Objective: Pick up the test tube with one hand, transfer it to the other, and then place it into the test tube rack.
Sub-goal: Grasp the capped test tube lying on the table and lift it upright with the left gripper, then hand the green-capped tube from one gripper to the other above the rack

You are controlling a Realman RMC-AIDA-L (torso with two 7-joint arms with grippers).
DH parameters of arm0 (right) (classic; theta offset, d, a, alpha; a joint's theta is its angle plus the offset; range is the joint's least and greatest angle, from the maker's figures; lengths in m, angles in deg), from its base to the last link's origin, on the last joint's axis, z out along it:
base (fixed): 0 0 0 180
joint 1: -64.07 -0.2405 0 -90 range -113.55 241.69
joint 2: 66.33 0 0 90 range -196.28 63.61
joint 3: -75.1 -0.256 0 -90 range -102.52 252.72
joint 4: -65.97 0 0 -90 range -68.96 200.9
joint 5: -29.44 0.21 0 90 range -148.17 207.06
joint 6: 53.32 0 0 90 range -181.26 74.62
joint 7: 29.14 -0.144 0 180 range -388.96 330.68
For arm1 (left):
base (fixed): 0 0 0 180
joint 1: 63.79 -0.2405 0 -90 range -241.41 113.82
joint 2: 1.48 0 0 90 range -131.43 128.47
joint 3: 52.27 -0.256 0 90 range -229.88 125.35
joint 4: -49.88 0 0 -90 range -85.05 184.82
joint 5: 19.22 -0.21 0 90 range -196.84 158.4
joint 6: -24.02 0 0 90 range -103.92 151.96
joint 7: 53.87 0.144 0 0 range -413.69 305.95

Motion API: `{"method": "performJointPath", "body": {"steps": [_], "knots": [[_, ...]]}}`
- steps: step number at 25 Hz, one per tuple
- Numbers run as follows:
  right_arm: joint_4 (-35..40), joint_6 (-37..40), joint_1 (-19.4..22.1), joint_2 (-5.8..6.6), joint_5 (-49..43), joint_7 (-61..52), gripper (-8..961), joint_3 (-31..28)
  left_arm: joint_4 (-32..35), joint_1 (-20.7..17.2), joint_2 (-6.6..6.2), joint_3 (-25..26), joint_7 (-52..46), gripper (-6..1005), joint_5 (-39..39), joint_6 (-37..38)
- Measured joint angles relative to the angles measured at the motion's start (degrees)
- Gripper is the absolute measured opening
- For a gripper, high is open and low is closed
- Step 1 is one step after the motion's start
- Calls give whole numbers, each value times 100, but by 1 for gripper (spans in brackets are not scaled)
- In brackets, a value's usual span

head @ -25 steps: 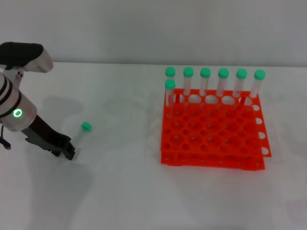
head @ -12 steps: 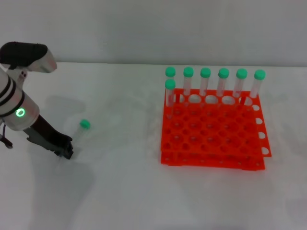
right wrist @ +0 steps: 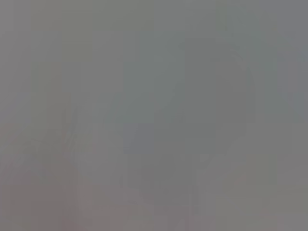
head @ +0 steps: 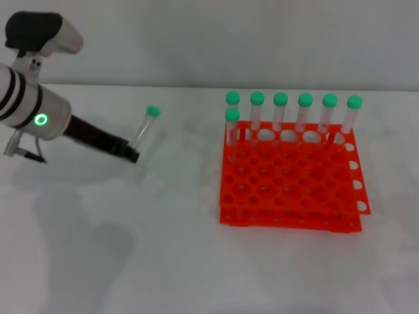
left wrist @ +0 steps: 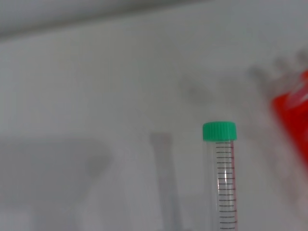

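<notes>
My left gripper (head: 133, 156), on the arm with the green-lit ring, is shut on the lower end of the test tube (head: 145, 129). It holds the tube at a strong slant above the white table, green cap up, to the left of the orange test tube rack (head: 288, 180). The tube also shows in the left wrist view (left wrist: 222, 178), with a blurred edge of the rack (left wrist: 292, 115) beyond it. My right gripper, the one with the white label, is out of view; the right wrist view shows only a grey blur.
Several green-capped tubes (head: 304, 114) stand in the back row of the rack, and one more (head: 232, 127) stands in the row in front at its left. The white table (head: 163, 248) spreads around the rack.
My left gripper has lifted the test tube off the table and carried it up and to the right, toward the rack. The tube is now strongly tilted.
</notes>
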Motion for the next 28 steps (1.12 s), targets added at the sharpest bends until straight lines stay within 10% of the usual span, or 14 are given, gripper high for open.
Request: {"method": "performJointPath", "body": {"steps": [7, 18, 28], "knots": [[710, 337, 308, 98, 2, -1112, 860, 1114, -675, -243, 239, -1, 1901, 198, 1643, 886], [973, 1178, 72, 499, -1, -2948, 860, 2790, -800, -682, 236, -1, 4202, 202, 2662, 3006], [912, 529, -492, 223, -241, -3312, 861, 3602, -65, -81, 248, -1, 4341, 206, 1968, 3072]]}}
